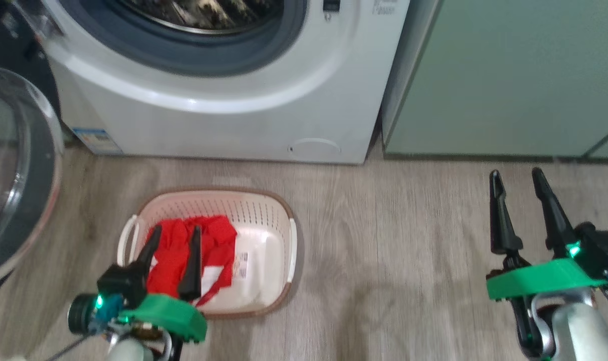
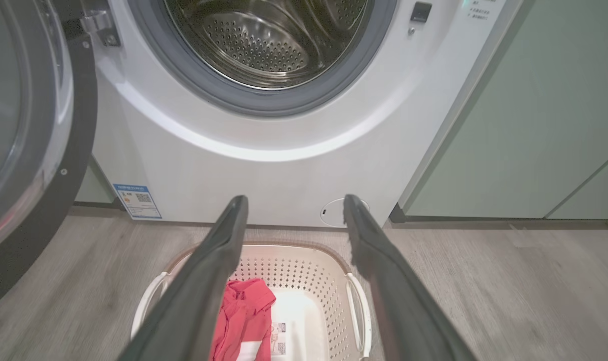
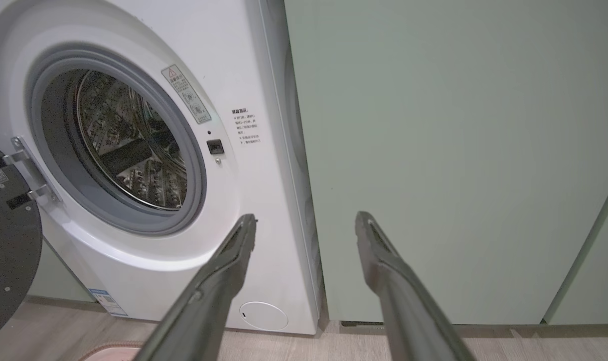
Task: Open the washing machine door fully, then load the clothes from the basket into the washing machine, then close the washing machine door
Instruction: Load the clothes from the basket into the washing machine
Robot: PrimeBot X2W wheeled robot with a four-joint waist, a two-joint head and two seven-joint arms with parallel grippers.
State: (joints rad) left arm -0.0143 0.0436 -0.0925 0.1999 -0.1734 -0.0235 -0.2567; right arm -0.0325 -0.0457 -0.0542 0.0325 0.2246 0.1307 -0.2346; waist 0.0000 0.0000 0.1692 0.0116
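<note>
- One red garment [image 1: 218, 243] [image 2: 244, 311] with white bands is seen crumpled in the left half of the basket [image 1: 264, 215] [image 2: 304, 271], beside a printed label [image 1: 241, 265] on the basket's bottom.
- The basket, cream with a brown rim and white side handles, is set on the wooden floor [image 1: 394, 260] just in front of the washing machine [image 1: 223, 125] [image 2: 264, 175] [image 3: 223, 60].
- The left gripper [image 1: 177, 229] [image 2: 296, 199] is held over the basket with its jaws spread wide. In the head view its fingers are laid across the garment, and in the left wrist view the cloth is seen in the gap between them. Whether the cloth is touched cannot be told.
- The washing machine door [image 1: 38, 175] [image 2: 78, 125] [image 3: 8, 250] is swung open to the left on its hinge, so the steel drum [image 2: 264, 45] and grey gasket [image 2: 264, 103] are exposed.
- A blue sticker [image 1: 97, 140] [image 2: 137, 200] is fixed at the machine's lower left corner, and a round white flap [image 1: 314, 148] [image 3: 264, 316] is set at its lower right.
- The right gripper [image 1: 515, 172] [image 3: 306, 217] is held well apart from the basket, over bare floor to the right, with its jaws also spread wide. It is pointed at the seam between the machine and the pale green cabinet [image 1: 509, 75] [image 3: 434, 150].
</note>
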